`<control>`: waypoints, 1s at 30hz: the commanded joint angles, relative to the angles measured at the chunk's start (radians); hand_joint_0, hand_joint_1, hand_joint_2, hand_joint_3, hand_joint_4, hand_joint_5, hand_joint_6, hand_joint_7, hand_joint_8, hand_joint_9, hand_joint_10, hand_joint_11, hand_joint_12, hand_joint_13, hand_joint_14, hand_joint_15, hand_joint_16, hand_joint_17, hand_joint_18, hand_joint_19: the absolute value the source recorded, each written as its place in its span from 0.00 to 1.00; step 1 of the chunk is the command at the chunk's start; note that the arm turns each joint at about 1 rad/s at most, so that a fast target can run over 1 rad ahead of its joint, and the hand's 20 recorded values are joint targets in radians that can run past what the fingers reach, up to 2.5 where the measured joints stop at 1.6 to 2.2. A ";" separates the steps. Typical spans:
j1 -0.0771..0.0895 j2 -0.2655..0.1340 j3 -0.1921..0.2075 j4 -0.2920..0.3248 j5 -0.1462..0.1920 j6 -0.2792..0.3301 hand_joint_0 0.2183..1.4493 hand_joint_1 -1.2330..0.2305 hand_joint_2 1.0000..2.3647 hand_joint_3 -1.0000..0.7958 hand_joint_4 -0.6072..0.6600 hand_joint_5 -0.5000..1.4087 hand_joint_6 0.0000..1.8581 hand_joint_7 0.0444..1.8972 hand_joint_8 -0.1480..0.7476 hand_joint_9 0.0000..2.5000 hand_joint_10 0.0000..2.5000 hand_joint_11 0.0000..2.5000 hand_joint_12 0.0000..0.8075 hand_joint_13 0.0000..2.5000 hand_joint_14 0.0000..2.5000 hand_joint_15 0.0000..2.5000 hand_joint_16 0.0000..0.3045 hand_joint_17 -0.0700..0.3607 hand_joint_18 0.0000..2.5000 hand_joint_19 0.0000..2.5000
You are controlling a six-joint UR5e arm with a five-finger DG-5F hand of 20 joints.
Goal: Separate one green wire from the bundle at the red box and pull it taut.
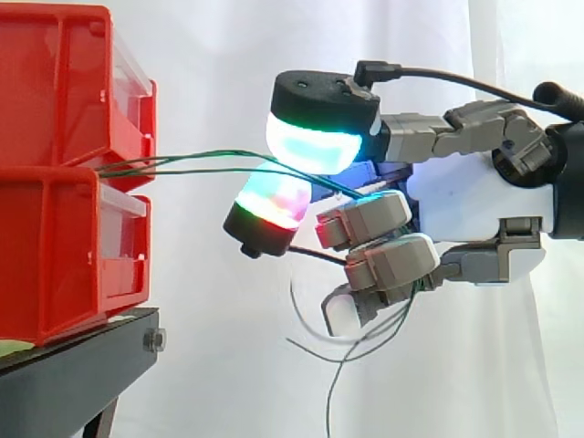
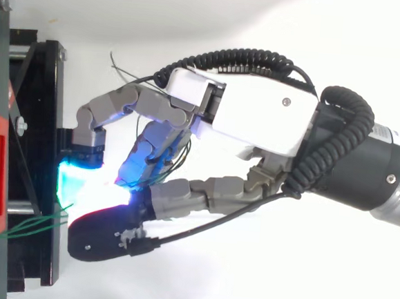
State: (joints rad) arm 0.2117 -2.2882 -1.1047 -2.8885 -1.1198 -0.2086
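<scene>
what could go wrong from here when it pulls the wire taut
1. Several green wires run together from the red bins into the pinch between the glowing pads of the robot hand, so a pull may drag more than one wire.
2. Loose wire ends hang in loops around the lower curled fingers and could snag there during the pull.

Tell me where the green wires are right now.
In the side view the green wires leave the gap between the stacked red bins at left and run right, between the glowing pads of the hand; their loose ends hang below it.
</scene>
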 commanded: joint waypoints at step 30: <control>0.000 0.001 0.000 0.000 0.003 0.000 0.29 0.39 0.00 0.28 0.61 0.17 0.46 0.52 0.51 0.49 0.04 0.70 0.43 0.54 0.01 0.56 0.17 0.44 0.35 0.22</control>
State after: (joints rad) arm 0.2117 -2.2876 -1.1046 -2.8885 -1.1169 -0.2086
